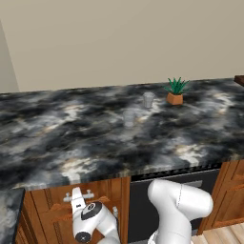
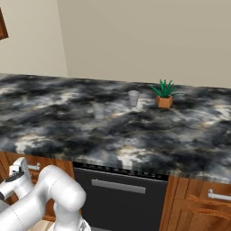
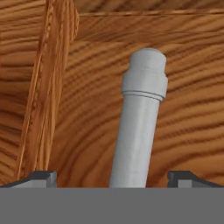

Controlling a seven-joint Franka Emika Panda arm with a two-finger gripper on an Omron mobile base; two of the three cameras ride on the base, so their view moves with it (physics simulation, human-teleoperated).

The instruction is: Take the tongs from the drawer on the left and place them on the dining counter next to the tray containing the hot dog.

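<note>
Early stage: your two-finger gripper (image 3: 112,177) sits wide open around the silver bar handle (image 3: 139,118) of the reddish-brown wooden drawer (image 3: 183,87), holding nothing. You haven't got the drawer open; the tongs are presumably inside, and retrieval and placing remain. No readable writing anywhere.

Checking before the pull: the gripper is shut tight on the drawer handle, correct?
Not quite. The gripper is at the drawer handle, but open: the hand view shows its fingertips standing apart on either side of the bar, not clamped on it.

drawer (image 3: 87,109) handle (image 3: 138,127) cut off below
</note>
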